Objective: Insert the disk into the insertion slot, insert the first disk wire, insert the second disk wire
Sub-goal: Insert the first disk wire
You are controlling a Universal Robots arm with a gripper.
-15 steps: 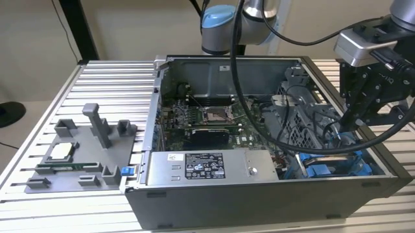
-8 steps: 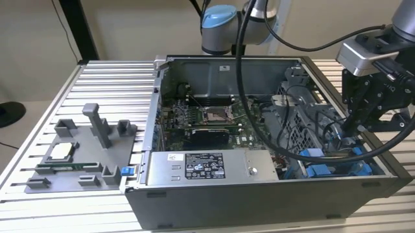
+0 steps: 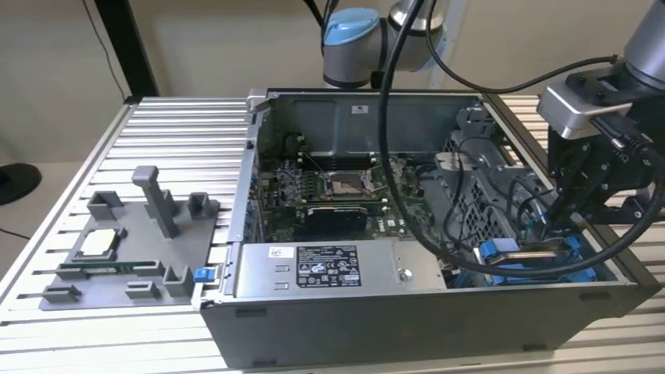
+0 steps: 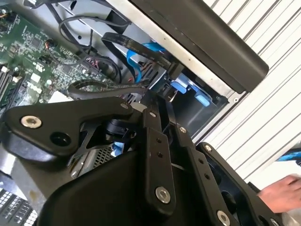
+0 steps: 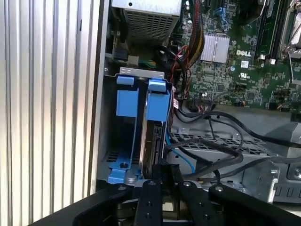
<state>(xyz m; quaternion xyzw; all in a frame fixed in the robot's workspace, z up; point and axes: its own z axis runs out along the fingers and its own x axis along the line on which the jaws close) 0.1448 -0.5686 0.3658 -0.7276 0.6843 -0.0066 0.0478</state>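
Tool [image 5: 161,167] pinches the plug end of a disk [image 5: 153,136] wire, apparently to plug it into the disk in the insertion slot [image 5: 141,71].

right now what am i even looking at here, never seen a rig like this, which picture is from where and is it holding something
It is a robot arm working inside an open computer case that lies on a ribbed metal table. The exterior view comes from a camera off the arm and takes in the whole scene. Both wrist views come from cameras riding on the arm, looking past its black gripper into the case. On the table, at the exterior view's left, sits a grey tray with small parts. The gripper seems shut on the end of a black disk wire, beside the disk, which stands edge-on in its blue frame inside the slot. In the second wrist view a person's hand shows over the table.
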